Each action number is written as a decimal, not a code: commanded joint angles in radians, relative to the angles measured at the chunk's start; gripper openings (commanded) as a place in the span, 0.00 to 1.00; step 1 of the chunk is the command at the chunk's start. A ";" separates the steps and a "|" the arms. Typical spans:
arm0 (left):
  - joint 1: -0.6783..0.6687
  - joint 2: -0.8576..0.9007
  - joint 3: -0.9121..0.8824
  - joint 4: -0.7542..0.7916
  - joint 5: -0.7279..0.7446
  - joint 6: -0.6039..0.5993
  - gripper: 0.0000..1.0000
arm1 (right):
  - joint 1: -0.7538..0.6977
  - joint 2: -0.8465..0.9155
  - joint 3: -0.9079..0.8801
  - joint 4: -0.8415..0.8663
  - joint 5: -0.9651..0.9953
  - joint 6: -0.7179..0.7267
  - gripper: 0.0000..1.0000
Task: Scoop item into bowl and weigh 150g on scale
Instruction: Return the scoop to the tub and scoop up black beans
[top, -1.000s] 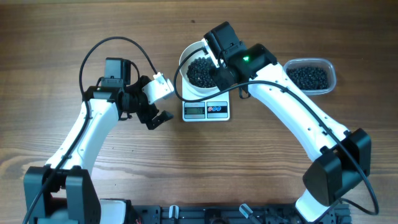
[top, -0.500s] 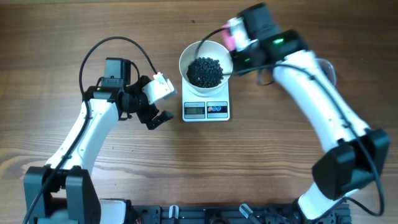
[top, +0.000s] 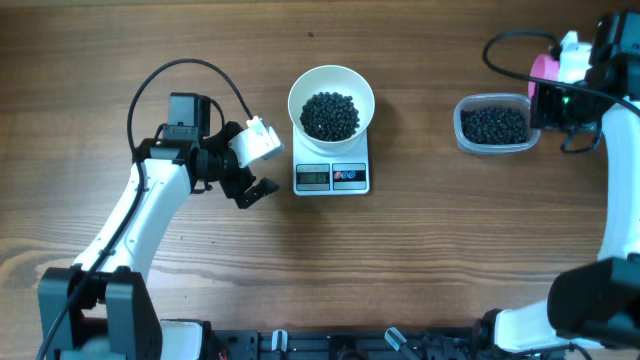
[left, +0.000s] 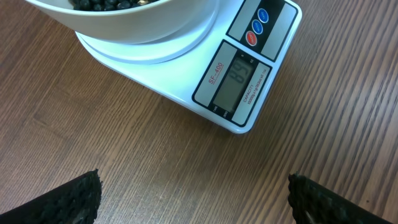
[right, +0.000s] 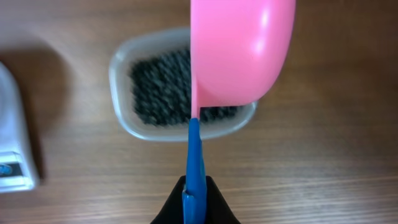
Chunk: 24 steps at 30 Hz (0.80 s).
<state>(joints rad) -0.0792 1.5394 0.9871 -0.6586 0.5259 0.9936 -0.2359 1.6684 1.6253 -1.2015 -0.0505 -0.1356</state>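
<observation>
Scoop (right: 242, 50), handle (right: 194, 155) clamped in the right gripper (right: 196, 202), covers part of a blurred tub (right: 124, 106), probably beads (right: 158, 93); left gripper (left: 194, 199) gapes.

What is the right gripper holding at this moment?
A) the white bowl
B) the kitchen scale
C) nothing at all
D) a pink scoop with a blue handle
D: the right wrist view shows the right gripper closed on the blue handle of the pink scoop.
</observation>
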 joint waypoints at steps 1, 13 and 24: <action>0.005 0.009 -0.007 0.000 0.023 0.009 1.00 | 0.003 0.066 -0.048 0.003 0.043 -0.060 0.04; 0.005 0.009 -0.007 0.000 0.023 0.009 1.00 | 0.008 0.240 -0.057 0.015 0.146 -0.054 0.04; 0.005 0.009 -0.007 0.000 0.023 0.009 1.00 | 0.066 0.294 -0.080 0.006 0.059 -0.051 0.04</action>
<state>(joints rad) -0.0792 1.5394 0.9871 -0.6586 0.5262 0.9932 -0.1768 1.9209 1.5635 -1.1820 0.0818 -0.1879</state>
